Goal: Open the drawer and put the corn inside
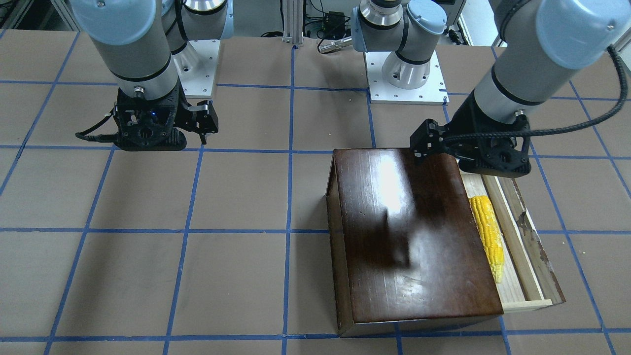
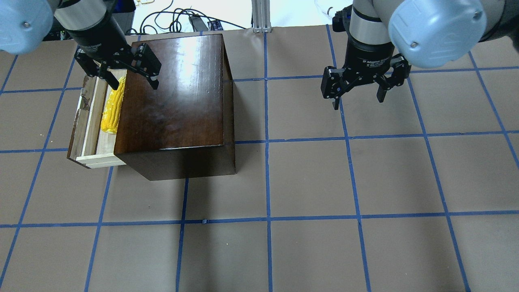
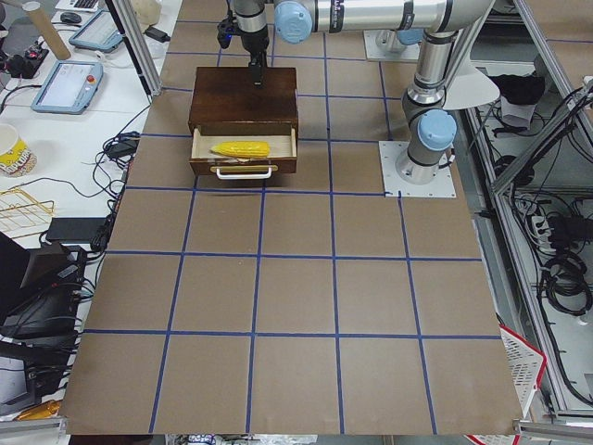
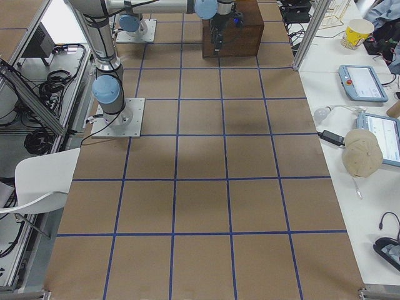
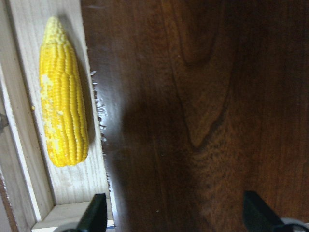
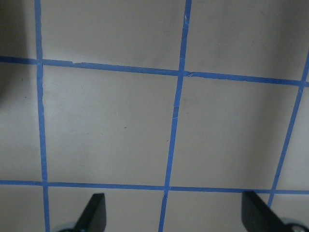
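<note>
The glossy dark-brown box [image 2: 174, 101] stands at the table's left in the overhead view. Its drawer [image 2: 87, 129] is pulled out, showing a pale wood tray with a worn dark front panel. The yellow corn [image 2: 111, 107] lies lengthwise inside the drawer, against the box; it also shows in the left wrist view [image 5: 62, 96] and the front view [image 1: 488, 231]. My left gripper [image 2: 131, 83] is open and empty, hovering over the far end of the box and drawer. My right gripper [image 2: 357, 101] is open and empty above bare table.
The table is brown board with a blue tape grid [image 2: 265, 140]. The arms' white base plates [image 1: 406, 79] sit at the robot's edge. The drawer's front carries a pale handle [image 3: 244, 172]. Cables and operator gear lie beyond the table's edges.
</note>
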`<state>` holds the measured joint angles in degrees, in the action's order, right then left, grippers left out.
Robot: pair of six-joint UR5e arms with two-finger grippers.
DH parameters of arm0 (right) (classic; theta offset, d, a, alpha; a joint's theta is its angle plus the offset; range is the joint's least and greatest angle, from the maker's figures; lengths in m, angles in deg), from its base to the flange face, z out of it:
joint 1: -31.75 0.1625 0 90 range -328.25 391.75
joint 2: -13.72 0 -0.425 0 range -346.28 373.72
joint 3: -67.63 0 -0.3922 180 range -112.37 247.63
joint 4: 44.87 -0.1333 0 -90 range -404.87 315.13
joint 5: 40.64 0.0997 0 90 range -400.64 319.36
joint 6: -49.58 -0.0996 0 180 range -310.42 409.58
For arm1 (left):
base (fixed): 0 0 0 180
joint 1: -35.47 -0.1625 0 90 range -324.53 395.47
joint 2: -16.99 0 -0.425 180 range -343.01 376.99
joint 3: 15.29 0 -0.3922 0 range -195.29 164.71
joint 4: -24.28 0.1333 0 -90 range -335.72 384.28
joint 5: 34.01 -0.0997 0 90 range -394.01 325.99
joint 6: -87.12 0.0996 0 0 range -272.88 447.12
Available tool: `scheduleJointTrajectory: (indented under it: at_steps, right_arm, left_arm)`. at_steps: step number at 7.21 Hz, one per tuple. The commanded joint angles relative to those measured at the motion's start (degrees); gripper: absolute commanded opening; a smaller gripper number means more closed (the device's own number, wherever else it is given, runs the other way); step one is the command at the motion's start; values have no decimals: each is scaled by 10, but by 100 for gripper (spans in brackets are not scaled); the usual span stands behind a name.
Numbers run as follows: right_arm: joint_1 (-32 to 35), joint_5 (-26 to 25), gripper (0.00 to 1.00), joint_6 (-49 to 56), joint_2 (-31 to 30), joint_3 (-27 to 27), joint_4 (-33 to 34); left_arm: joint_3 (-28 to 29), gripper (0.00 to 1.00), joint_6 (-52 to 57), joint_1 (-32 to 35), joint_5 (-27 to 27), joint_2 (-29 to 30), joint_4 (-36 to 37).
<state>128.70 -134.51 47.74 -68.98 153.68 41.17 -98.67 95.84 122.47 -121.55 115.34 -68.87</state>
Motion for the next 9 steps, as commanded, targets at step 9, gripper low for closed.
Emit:
scheduleJointTrajectory:
  at_steps: [9]
  right_arm:
    - [0,0,100,0,0,0,0]
  left_arm:
    - [-69,100,-35,14,-36,-59,12]
